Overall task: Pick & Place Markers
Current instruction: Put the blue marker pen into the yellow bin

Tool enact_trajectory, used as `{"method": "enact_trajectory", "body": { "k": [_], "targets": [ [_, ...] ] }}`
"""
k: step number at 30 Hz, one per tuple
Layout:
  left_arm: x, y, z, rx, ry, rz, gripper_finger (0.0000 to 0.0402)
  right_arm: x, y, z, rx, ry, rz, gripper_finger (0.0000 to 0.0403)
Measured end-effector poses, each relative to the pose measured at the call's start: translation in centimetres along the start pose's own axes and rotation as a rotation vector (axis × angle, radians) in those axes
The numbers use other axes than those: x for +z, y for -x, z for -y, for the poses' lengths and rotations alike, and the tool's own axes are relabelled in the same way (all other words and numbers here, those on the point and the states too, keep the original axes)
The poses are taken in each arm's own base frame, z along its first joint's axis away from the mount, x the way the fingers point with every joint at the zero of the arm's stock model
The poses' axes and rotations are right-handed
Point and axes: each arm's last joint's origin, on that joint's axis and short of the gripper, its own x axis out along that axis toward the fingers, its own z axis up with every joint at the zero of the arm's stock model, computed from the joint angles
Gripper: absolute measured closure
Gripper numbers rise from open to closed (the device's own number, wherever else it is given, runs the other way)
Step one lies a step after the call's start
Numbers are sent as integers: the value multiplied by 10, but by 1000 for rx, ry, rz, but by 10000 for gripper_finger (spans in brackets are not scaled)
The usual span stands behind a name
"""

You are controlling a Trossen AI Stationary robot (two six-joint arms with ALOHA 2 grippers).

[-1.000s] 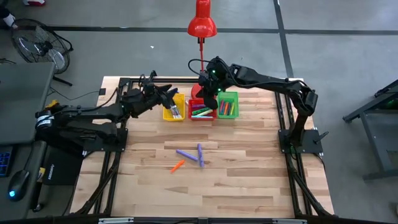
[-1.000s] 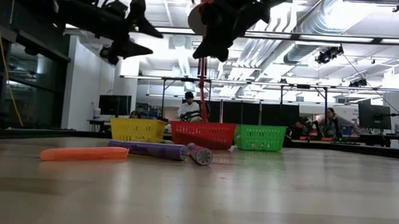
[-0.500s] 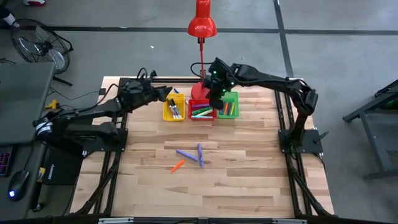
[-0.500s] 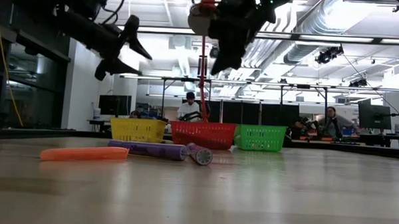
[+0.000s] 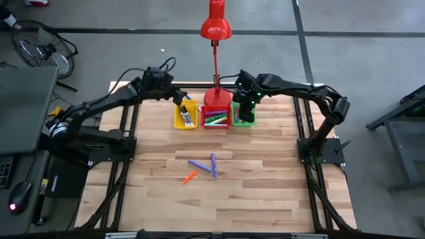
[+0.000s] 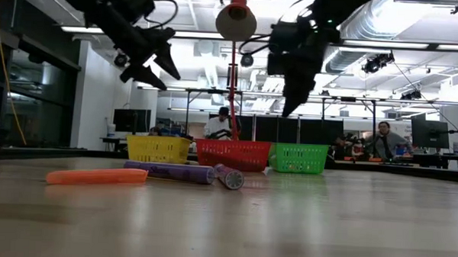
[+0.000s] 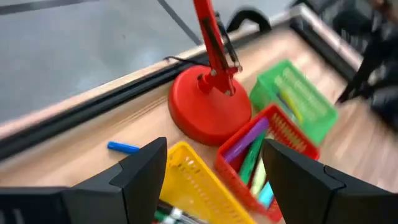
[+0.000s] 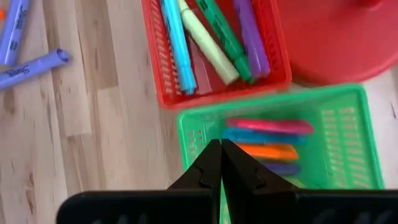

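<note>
Three markers lie loose on the table: two purple ones (image 5: 198, 164) (image 5: 214, 166) and an orange one (image 5: 190, 177); they also show in the low view (image 6: 170, 171) (image 6: 96, 176). More markers lie in the yellow bin (image 5: 186, 114), the red bin (image 8: 211, 43) and the green bin (image 8: 273, 134). A blue marker (image 7: 123, 147) lies on the table behind the yellow bin. My left gripper (image 7: 212, 149) is open and empty, above the yellow bin's far side. My right gripper (image 8: 221, 155) is shut and empty, above the green bin.
A red desk lamp stands with its round base (image 5: 216, 97) just behind the red bin, and its head (image 5: 216, 23) reaches beyond the far edge. The three bins stand in a row at the table's far middle. Bare wood (image 5: 252, 192) lies around the loose markers.
My right gripper has gone from above the red bin toward the table's right edge and now stands over the green bin. My left gripper has drawn back from over the yellow bin toward the far edge. The loose markers have stayed where they were.
</note>
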Motion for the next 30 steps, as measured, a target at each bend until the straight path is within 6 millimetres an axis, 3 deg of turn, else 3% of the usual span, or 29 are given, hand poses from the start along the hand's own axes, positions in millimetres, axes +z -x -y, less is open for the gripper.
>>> {"method": "enact_trajectory", "body": {
  "k": [9, 16, 19, 23, 30],
  "targets": [
    [46, -30, -16, -40, -344, -306, 142, -30, 45, -3, -75, -83, 148, 403],
    [66, -68, -26, 44, -751, -589, 142, -43, 59, -4, -96, -137, 187, 403],
    [66, -87, -32, 57, -887, -704, 142, -42, 59, -4, -112, -138, 192, 403],
    [61, -111, -47, 49, -945, -796, 142, -41, 60, -3, -132, -174, 205, 403],
    [57, -135, -63, 68, -1025, -804, 142, -41, 60, -3, -133, -187, 205, 403]
  ]
}}
